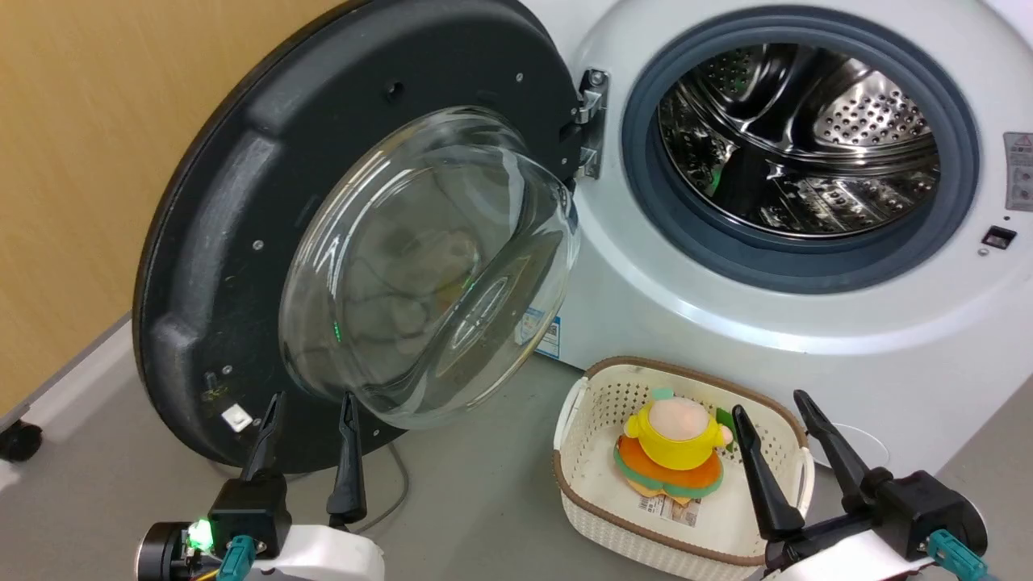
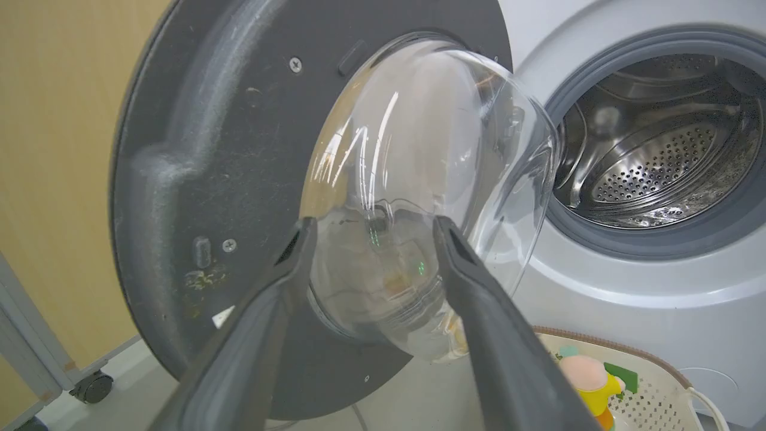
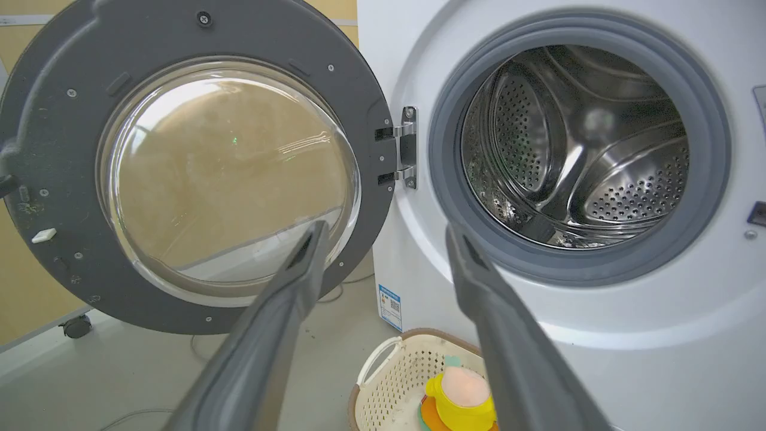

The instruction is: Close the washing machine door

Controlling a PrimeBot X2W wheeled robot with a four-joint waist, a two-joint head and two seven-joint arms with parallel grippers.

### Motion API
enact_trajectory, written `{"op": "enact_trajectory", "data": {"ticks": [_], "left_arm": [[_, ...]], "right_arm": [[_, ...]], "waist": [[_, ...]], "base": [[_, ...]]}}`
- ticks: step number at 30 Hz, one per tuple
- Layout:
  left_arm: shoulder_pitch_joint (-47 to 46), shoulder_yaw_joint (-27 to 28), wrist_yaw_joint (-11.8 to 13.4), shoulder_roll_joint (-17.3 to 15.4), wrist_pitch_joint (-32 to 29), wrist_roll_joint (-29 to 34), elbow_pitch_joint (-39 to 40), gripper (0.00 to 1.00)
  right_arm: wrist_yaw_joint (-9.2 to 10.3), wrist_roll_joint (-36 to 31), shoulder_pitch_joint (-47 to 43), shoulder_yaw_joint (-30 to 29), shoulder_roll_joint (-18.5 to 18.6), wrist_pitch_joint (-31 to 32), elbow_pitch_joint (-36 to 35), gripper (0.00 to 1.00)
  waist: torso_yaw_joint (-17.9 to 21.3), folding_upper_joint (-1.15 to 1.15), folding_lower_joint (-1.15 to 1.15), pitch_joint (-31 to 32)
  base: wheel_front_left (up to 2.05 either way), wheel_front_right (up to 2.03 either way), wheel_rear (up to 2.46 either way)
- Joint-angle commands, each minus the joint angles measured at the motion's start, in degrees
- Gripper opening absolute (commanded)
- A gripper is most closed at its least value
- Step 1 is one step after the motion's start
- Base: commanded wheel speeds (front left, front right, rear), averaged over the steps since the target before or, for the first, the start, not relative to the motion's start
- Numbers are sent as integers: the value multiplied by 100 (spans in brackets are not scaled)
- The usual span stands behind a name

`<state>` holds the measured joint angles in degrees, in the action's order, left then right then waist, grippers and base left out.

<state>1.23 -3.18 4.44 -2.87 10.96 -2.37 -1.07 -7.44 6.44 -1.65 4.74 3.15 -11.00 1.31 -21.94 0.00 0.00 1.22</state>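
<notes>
The washing machine door [image 1: 242, 210] stands swung wide open to the left, its black inner rim and bulging glass bowl [image 1: 428, 266] facing me, hung on a metal hinge [image 1: 591, 121]. The white washing machine [image 1: 726, 307] shows its grey rubber ring and steel drum [image 1: 799, 137]. My left gripper [image 1: 313, 399] is open, its fingertips in front of the door's lower rim, just below the glass; in the left wrist view the gripper [image 2: 372, 230] frames the glass bowl [image 2: 419, 179]. My right gripper [image 1: 771, 403] is open above the basket. The door [image 3: 54, 149] and drum [image 3: 574, 143] also appear in the right wrist view.
A white perforated basket [image 1: 589, 492] with a brown rim sits on the grey floor before the washer, holding a yellow and orange plush toy [image 1: 674, 444]. A tan wall [image 1: 81, 161] rises at the left, with a caster wheel [image 1: 18, 441] at its foot. A thin cable [image 1: 395, 484] lies on the floor.
</notes>
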Motion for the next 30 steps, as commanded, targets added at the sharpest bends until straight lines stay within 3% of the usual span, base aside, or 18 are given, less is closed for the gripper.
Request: {"op": "enact_trajectory", "data": {"ticks": [1, 29, 30], "left_arm": [[90, -19, 40, -1, 58, -18, 13, 100], [141, -112, 151, -1, 393, -90, -51, 100], [153, -124, 134, -1, 404, -134, -83, 49]], "right_arm": [[-3, 70, -33, 19, -21, -55, 12, 100], [-4, 303, -131, 127, -27, -389, 44, 100], [-5, 310, -136, 130, -27, -400, 45, 100]], "waist": [[-35, 0, 0, 3], [-706, 0, 0, 4], [-728, 0, 0, 3]], "base": [[0, 0, 0], [0, 0, 0], [0, 0, 0]]}}
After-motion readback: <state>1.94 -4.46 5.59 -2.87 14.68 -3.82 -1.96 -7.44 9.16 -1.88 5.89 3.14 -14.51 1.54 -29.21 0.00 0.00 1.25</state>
